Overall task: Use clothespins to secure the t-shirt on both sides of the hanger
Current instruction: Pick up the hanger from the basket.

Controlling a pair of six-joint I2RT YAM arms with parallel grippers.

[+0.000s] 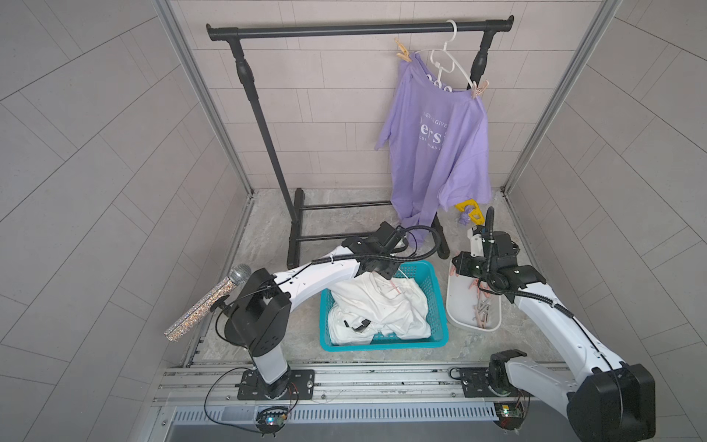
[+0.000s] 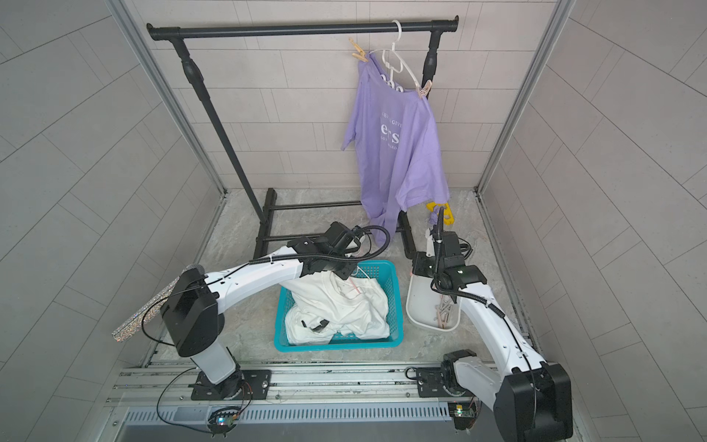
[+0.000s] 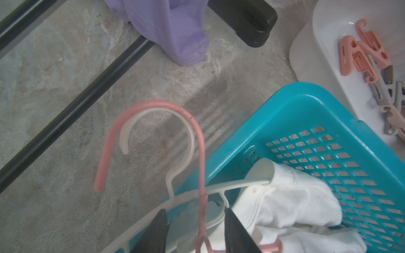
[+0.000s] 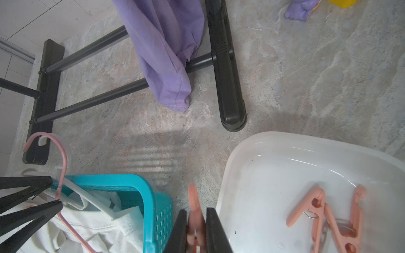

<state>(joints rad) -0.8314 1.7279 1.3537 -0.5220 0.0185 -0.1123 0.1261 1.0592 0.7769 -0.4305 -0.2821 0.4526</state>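
Observation:
A white t-shirt [image 1: 382, 306] lies crumpled in a teal basket [image 1: 440, 306], with a pink hanger [image 3: 105, 157] and a white hanger [image 3: 123, 146] on top of it. My left gripper [image 3: 195, 210] is open, its jaws standing on either side of the two hanger necks. Beside the basket, my right gripper [image 4: 197, 210] is shut on a salmon-pink clothespin [image 4: 194, 197]. More clothespins [image 4: 317, 208] lie in the white tray [image 4: 274, 175]. A purple t-shirt [image 1: 436, 141] hangs on a white hanger [image 1: 447, 57], with a clothespin at each shoulder [image 1: 402, 51] [image 1: 480, 88].
The black garment rack [image 1: 359, 26] stands at the back, its feet [image 4: 230, 87] just beyond the basket and tray. A yellow object [image 1: 468, 210] and a small purple toy [image 4: 300, 9] lie behind the tray. A glittery microphone [image 1: 214, 302] sticks out by the left arm.

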